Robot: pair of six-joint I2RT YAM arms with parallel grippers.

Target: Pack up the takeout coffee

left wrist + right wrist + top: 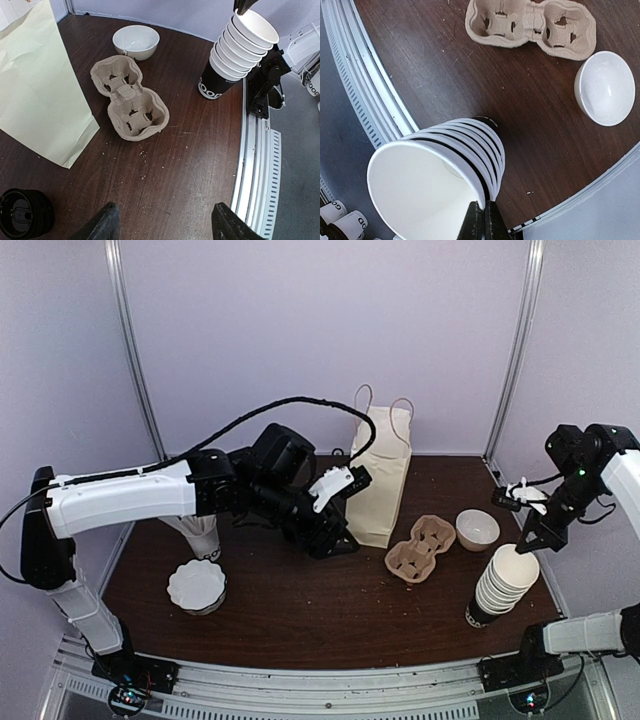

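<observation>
Over the tabletop in the top view, the left hand hung beside the paper bag. The right hand sat atop the stack of lidless cups.

Left wrist view: left fingers spread wide, nothing between them. A stack of black lids lay at lower left, near the bag's corner.

Right wrist view: fingers were pinched shut on the top cup at its rim.

The cups were probably thin-walled and crushable. Best held gently by the paper wall below the rim.

Soft even light, sharp frames, bowed edges.
</observation>
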